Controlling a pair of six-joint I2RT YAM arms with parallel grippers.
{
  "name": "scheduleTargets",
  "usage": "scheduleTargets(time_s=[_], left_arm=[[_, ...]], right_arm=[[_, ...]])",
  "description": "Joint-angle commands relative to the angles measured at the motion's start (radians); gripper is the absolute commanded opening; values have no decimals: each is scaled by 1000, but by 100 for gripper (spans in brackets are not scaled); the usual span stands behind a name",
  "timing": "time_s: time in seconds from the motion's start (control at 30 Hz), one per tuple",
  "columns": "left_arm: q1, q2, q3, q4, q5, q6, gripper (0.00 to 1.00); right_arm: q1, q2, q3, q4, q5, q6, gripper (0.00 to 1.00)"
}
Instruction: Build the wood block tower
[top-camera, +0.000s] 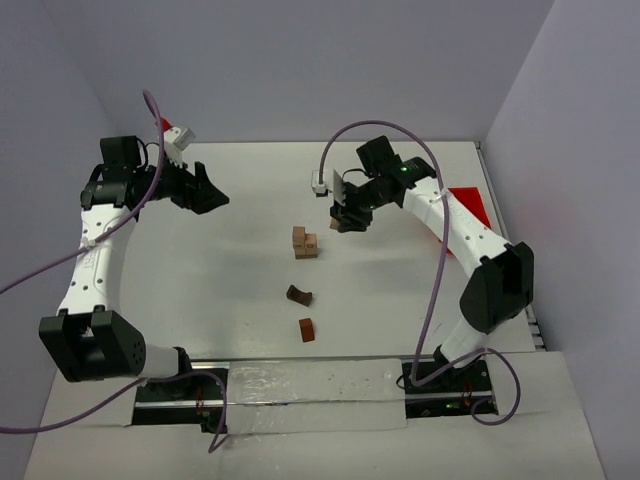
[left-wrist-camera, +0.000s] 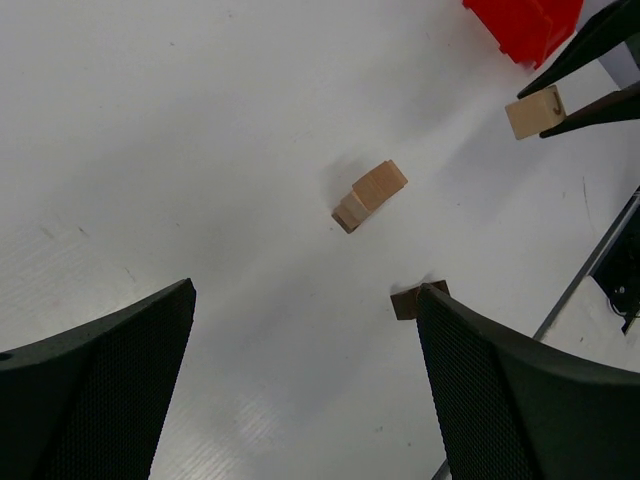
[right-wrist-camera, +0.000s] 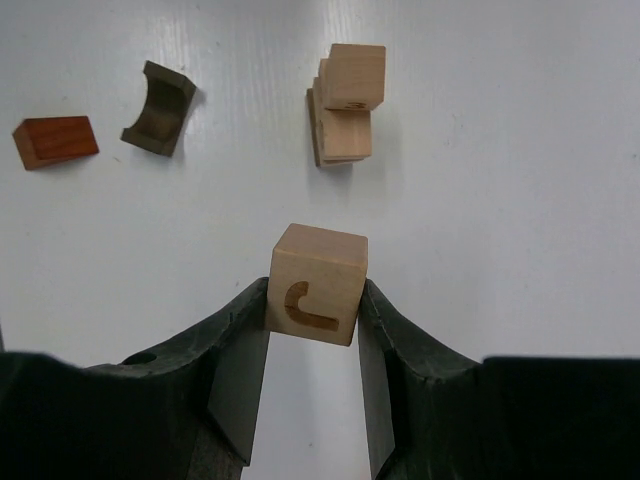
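Tan cube (right-wrist-camera: 318, 283), clamped in right hand (right-wrist-camera: 315, 305), hangs apart from tower (right-wrist-camera: 345, 105).

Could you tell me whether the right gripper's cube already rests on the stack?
No, the right gripper holds the tan cube short of the block stack, with bare table showing between them.

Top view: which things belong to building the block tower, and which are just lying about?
Job: tan stack; lettered tan cube in right gripper; dark arched block; reddish-brown block.
Lying about: red bin.
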Motion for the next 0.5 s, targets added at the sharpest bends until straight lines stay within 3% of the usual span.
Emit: scheduleTargets(time_s=[0.0,0.47], left_arm=[[4,46,91,-4,48,28,97],[-17,124,161,-3,-7,28,97]], right_arm=[[-28,92,104,-117,-17,-109,22],[2,304,195,-30,-27,-106,21]])
